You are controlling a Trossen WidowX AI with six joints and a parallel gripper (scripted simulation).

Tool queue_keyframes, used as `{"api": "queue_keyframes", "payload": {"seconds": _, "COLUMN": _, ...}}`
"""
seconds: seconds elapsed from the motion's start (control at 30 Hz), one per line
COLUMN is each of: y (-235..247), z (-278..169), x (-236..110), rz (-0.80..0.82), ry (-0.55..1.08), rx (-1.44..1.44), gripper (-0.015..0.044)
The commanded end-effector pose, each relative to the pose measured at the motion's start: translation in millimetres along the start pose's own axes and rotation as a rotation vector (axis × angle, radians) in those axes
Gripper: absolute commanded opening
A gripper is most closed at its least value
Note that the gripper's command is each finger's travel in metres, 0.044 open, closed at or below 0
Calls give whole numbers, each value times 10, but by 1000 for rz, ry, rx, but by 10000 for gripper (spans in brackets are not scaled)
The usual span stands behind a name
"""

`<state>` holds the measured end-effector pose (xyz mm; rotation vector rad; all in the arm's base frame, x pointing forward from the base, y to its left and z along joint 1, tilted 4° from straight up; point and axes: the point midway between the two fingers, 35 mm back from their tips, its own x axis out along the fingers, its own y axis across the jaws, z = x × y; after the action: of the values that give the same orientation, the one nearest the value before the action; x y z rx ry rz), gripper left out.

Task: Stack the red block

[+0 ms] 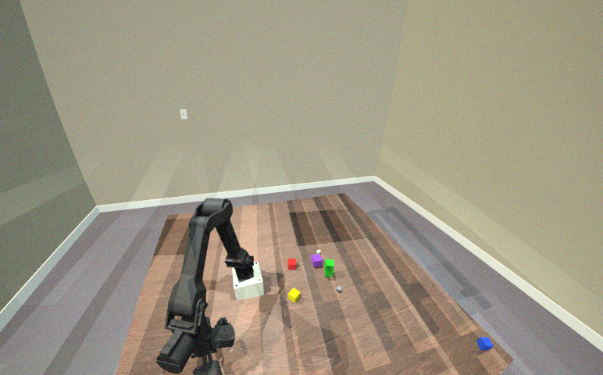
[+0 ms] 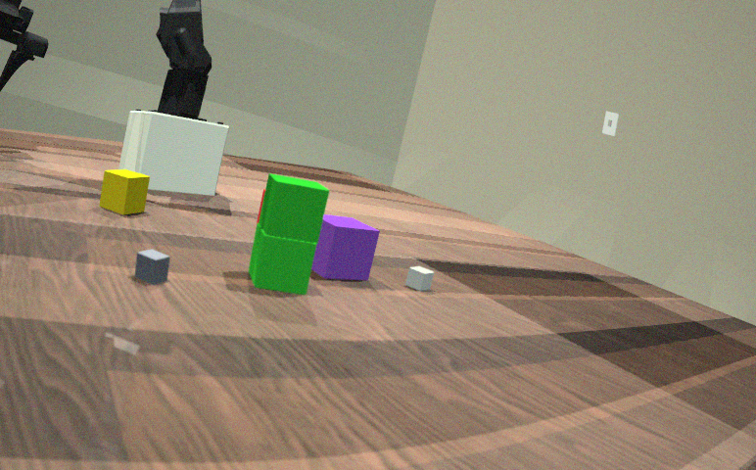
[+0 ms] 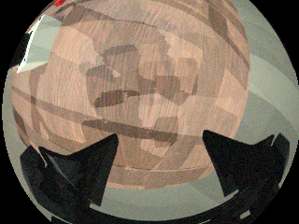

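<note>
The red block [image 1: 291,263] lies on the wooden floor between the white base and the purple block. In the exterior view only a thin red sliver [image 2: 261,205] shows behind the tower, and a bit of red [image 3: 60,2] shows at the top edge of the wrist view. The green tower [image 1: 329,268] [image 2: 289,232] is two green blocks, one on the other, upright. My gripper [image 3: 162,137] is open with nothing between its fingers. It is raised above the floor, on the side of the white base away from the tower; the exterior view shows one finger at its upper left.
A purple block [image 1: 316,260] [image 2: 347,249] stands close beside the tower. A yellow block [image 1: 294,294] [image 2: 124,192], a small grey cube [image 1: 339,289] [image 2: 152,267] and a small white cube [image 1: 318,251] [image 2: 420,278] are around it. A blue block [image 1: 484,344] lies far right. The arm's white base [image 1: 249,291] [image 2: 181,157] stands nearby.
</note>
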<state>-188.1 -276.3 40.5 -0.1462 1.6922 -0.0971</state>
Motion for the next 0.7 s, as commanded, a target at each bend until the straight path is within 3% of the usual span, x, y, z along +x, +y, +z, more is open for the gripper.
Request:
{"api": "queue_keyframes", "payload": {"seconds": 0.0, "y": -46, "z": 148, "x": -28, "rz": -2, "ry": -6, "rx": 33, "gripper": 440}}
{"api": "queue_keyframes", "payload": {"seconds": 0.67, "y": -422, "z": 1544, "x": -167, "rz": -11, "ry": -89, "rx": 128, "gripper": 440}}
